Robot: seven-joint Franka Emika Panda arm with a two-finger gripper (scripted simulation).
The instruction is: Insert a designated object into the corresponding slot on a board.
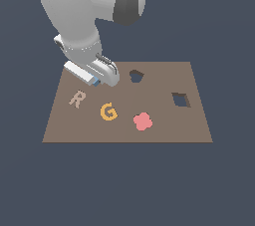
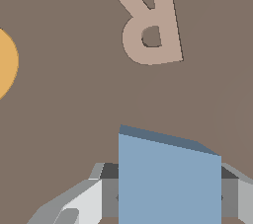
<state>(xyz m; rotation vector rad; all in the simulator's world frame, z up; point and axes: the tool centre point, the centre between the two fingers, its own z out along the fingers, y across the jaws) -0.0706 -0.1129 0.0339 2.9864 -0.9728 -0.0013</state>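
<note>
fingers (image 2: 168, 196) pinching blue block (image 2: 168, 178) above board (image 1: 164, 130) — near r (tan) (image 1: 76, 98), slot (image 1: 181, 100) well apart

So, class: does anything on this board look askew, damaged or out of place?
Nothing stands out. The R, G and pink flower piece lie flat on the board, and the gripper holds the blue block.
</note>
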